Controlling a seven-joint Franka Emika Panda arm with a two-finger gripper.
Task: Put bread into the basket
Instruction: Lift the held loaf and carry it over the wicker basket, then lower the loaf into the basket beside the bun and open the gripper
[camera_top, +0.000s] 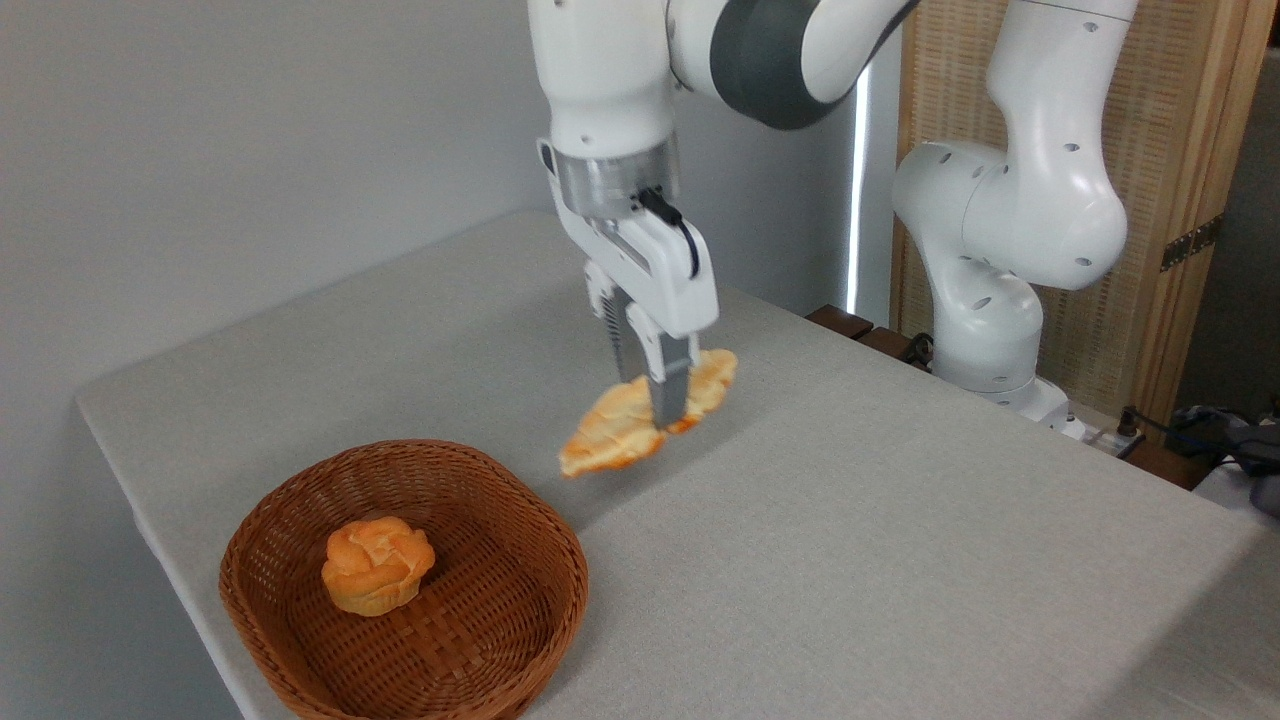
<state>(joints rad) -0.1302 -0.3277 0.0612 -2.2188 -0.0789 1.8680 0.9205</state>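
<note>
Gripper (655, 395) clamped on bread (625, 425), loaf held clear of the table (900, 520).

Fingers closed across the loaf near mid-length. Long axis runs diagonally: lower tip toward the wicker basket (300, 500) at lower left, upper end to the right behind the fingers; loaf tilted down to the left. Shadow on the cloth beneath. Basket rim lies near the lower tip, apart from it. A round knotted bun (378, 565) sits inside the basket.

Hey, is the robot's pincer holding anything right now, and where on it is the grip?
Yes: the pincer is shut on the bread, gripping it near its middle.
</note>
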